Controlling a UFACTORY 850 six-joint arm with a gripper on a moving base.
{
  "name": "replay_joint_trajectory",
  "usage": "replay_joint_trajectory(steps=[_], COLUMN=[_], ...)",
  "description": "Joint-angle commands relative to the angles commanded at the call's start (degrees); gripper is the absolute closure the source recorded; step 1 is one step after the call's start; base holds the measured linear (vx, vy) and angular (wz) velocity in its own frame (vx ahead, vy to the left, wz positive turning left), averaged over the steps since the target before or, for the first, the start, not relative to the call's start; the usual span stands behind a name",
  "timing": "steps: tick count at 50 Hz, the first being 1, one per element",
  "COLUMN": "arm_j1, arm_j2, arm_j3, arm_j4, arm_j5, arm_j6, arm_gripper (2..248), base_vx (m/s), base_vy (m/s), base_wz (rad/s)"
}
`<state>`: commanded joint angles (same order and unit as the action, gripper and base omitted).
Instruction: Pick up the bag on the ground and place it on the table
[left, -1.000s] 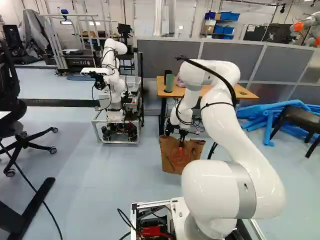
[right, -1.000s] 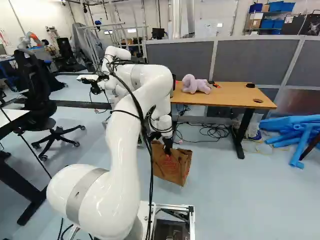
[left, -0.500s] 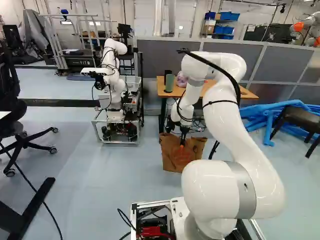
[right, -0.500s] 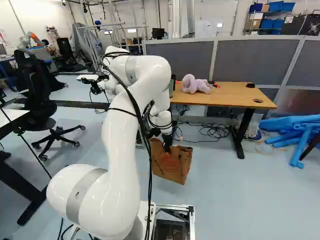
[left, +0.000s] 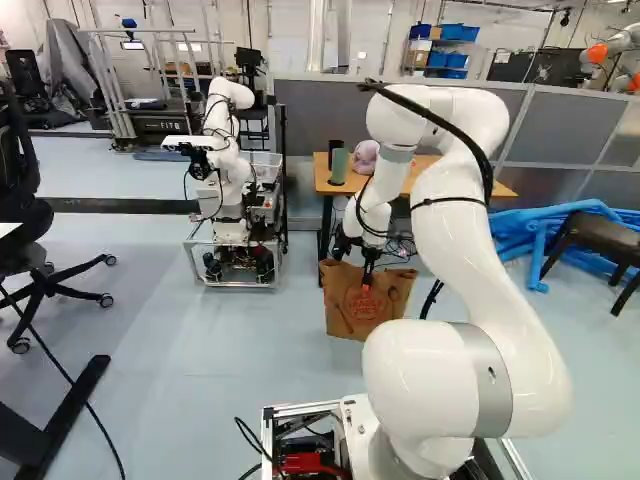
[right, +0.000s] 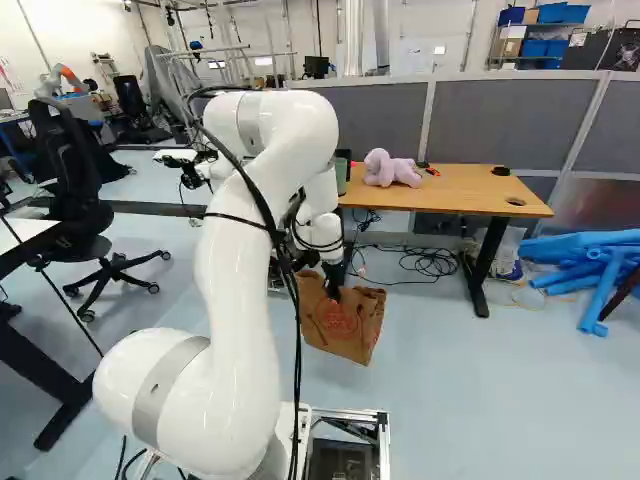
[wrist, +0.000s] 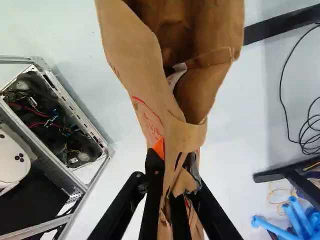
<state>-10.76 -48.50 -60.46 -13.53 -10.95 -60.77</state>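
With fingers (wrist: 153, 182) pinched tight on the upper edge of the brown paper bag (wrist: 132, 55), keeping the mouth upward, presumably against spills en route to the bench (right: 460, 193).

Bag (wrist: 136, 55) cut off in wrist view; its underside hidden there

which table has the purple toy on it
The wooden-topped table, in front of the grey partition; the purple toy lies on it. The other table, at the left edge of the right base view, has a white top.
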Motion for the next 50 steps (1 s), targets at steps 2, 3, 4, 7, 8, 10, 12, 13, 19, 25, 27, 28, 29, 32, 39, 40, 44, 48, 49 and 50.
replay_joint_trajectory(steps=[2,3,4,7,8,10,12,13,19,25,27,28,29,32,39,40,44,48,49,50], arm_j1=[0.0,0.1,0.1,0.1,0.2,0.2,0.3,0.3,0.5,0.8,0.9,0.9,1.0,1.2,1.3,1.4,1.4,1.4,1.4,1.4], arm_j2=[0.5,0.8,1.0,1.8,2.0,2.5,3.0,3.3,4.8,6.4,7.0,7.3,7.5,8.4,10.2,10.5,11.5,12.5,12.7,13.0], arm_j3=[0.4,0.6,0.8,1.3,1.5,1.9,2.3,2.5,3.6,4.9,5.3,5.5,5.7,6.3,7.5,7.7,8.3,8.8,9.0,9.1], arm_j4=[0.0,0.0,0.0,0.0,0.0,0.0,0.0,0.0,0.0,0.0,0.0,0.0,0.0,0.0,0.0,0.0,0.0,0.0,0.0,0.0], arm_j5=[0.0,0.0,0.0,0.0,0.0,-0.1,-0.2,-0.2,-0.7,-1.3,-1.5,-1.6,-1.8,-2.1,-2.9,-3.0,-3.5,-3.9,-4.1,-4.2], arm_j6=[0.0,0.0,0.0,0.0,0.0,0.0,0.0,0.0,0.0,0.0,0.0,0.0,0.0,0.0,0.0,0.0,0.0,0.0,0.0,0.0], arm_gripper=[229,229,229,229,229,229,229,229,229,229,229,229,229,229,229,229,229,229,229,229], base_vx=[0.000,0.000,0.000,0.000,0.000,0.000,0.000,0.000,0.000,0.000,0.000,0.000,0.000,0.000,0.000,0.000,0.000,0.000,0.000,0.000], base_vy=[0.000,0.000,0.000,0.000,0.000,0.000,0.000,0.000,0.000,0.000,0.000,0.000,0.000,0.000,0.000,0.000,0.000,0.000,0.000,0.000], base_wz=[0.000,0.000,0.000,0.000,0.000,0.000,0.000,0.000,0.000,0.000,0.000,0.000,0.000,0.000,0.000,0.000,0.000,0.000,0.000,0.000])
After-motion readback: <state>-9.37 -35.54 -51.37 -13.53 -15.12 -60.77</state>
